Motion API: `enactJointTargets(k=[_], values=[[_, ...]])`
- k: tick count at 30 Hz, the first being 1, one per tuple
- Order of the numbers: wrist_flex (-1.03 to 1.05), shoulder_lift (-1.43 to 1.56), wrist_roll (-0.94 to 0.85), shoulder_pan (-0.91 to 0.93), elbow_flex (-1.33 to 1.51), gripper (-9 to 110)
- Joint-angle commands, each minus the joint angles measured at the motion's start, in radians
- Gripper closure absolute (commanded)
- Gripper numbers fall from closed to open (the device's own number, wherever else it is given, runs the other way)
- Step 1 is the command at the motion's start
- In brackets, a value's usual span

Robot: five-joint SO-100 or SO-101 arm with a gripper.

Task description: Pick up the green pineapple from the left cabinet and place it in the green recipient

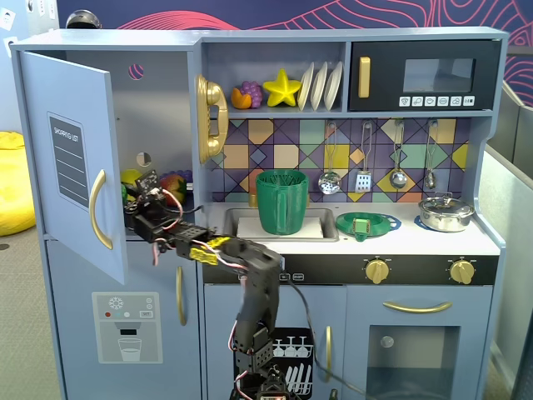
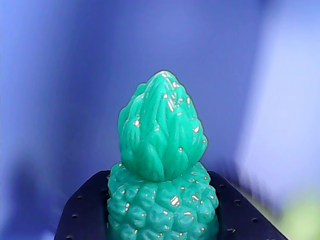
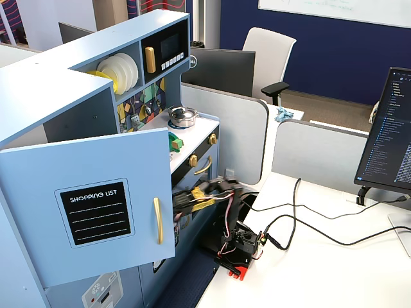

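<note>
The wrist view is filled by the green pineapple (image 2: 162, 165), bumpy body below and leafy crown above. It sits between my gripper's (image 2: 162, 222) black jaws, which are shut on its body. In a fixed view my gripper (image 1: 140, 198) reaches into the open left cabinet (image 1: 162, 108), behind its door (image 1: 71, 158) with the shopping list panel; the pineapple is hidden there. The tall dark-green ribbed recipient (image 1: 281, 202) stands in the sink to the right. In the other fixed view the open door (image 3: 96, 205) hides the gripper.
A yellow fruit (image 1: 131, 177) and a red-orange fruit (image 1: 172, 185) lie in the cabinet beside the gripper. A flat green dish (image 1: 366, 223) and a steel pot (image 1: 445, 212) sit on the counter. Cables (image 3: 308, 224) run over the white desk.
</note>
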Motion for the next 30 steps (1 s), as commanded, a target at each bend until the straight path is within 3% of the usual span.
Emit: enactJointTargets(k=[1,9,17,24,30], values=[[0.074,0.322,-0.084,-0.028,0.13,101],[0.314,0.756,-0.104,0.003,0.347,101],[0.652,1.025,-0.028,0.222,0.308,101],[0.974,1.058,0.124,0.541,0.104,101],[1.054,0.891,0.245,0.79,-0.046,101]])
